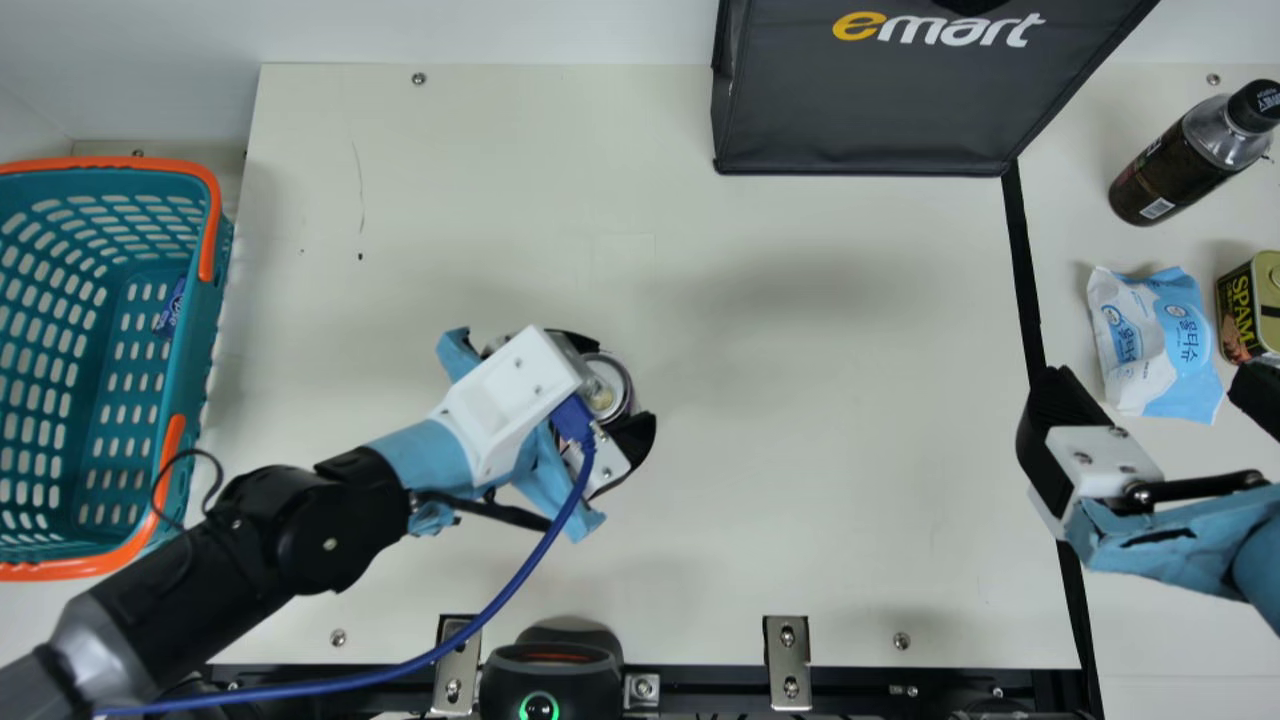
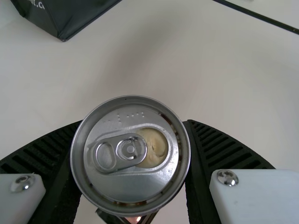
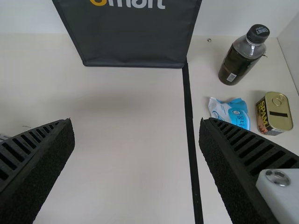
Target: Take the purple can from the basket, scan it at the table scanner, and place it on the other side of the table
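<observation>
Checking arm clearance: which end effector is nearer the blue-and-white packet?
Right. The right end effector is just on the robot's side of the packet, open; the left end effector is well left of it, gripping the can.

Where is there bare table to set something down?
One wide patch: between the left gripper, holding the can, and the black tape, in front of the bag. Another: between basket and bag. Crowded: beyond the tape, where bottle, packet and tin sit close, the right gripper nearby.
</observation>
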`<state>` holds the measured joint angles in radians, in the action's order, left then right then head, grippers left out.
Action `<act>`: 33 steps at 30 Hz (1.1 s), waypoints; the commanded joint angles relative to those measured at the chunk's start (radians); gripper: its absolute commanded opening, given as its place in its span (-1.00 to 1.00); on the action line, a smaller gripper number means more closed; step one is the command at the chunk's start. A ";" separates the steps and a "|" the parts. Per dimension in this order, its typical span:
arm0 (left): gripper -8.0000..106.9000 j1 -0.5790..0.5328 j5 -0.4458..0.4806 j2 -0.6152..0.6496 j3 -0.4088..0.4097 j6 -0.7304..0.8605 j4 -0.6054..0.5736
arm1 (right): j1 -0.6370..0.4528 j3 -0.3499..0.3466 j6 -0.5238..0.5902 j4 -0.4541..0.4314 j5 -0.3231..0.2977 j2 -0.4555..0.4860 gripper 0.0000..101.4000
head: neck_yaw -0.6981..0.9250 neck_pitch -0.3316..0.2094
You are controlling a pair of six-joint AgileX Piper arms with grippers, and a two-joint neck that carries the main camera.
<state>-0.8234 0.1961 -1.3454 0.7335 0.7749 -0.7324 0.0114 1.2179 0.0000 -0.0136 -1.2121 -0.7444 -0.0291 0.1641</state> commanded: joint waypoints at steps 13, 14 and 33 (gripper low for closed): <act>-1.00 -0.067 -0.093 -0.199 0.162 -0.200 0.122 | 0.000 0.000 0.000 0.000 0.000 0.000 0.87 | 0.002 -0.026; -1.00 -0.070 -0.099 -0.212 0.170 -0.218 0.136 | 0.000 0.000 0.000 0.000 0.000 0.000 0.87 | 0.002 -0.026; -0.42 -0.085 -0.112 -0.329 0.256 -0.503 0.411 | 0.000 0.000 0.000 0.000 0.000 0.000 0.87 | 0.002 -0.026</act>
<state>-0.9080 0.0792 -1.6712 0.9879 0.2949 -0.3453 0.0114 1.2179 0.0000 -0.0136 -1.2121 -0.7444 -0.0291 0.1641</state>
